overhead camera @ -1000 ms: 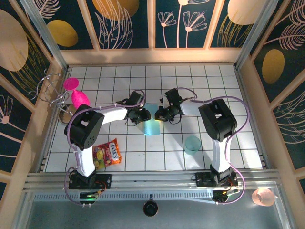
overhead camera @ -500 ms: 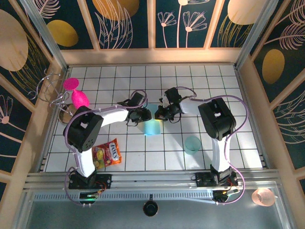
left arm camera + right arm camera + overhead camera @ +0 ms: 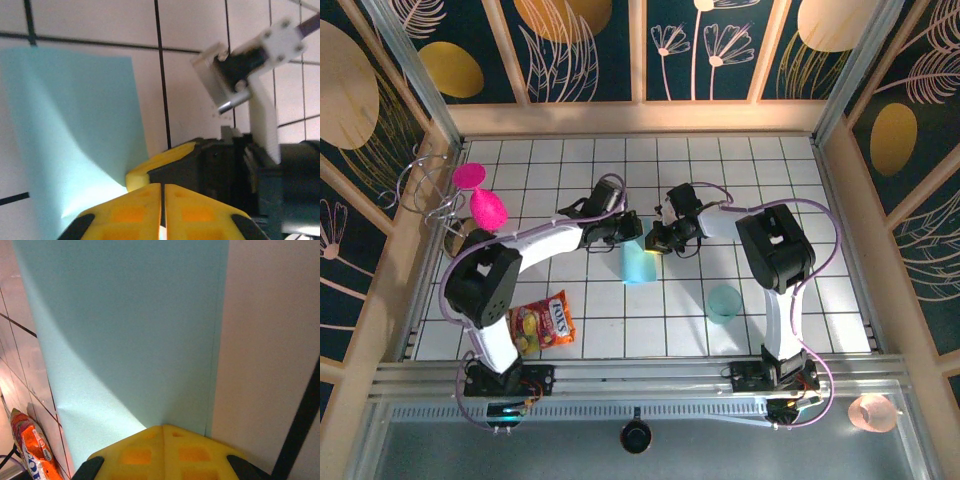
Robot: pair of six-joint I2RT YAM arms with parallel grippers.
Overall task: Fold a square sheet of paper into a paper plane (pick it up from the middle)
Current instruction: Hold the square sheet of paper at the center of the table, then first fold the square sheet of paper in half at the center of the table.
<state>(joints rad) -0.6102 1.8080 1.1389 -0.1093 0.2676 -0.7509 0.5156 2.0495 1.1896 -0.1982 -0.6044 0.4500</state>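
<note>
Tabletop (image 3: 820, 300): right end effector (image 3: 165, 429) pinches sheet (image 3: 639, 266) edge; left end effector (image 3: 162, 187) (closed) alongside.

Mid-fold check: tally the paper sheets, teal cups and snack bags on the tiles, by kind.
square sheet of paper: 1
teal cup: 1
snack bag: 1
Total: 3

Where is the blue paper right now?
In the top view the light-blue paper sits in the middle of the tiled table, pinched at its edge by the right claw, with the teal cup to its near right.
</note>
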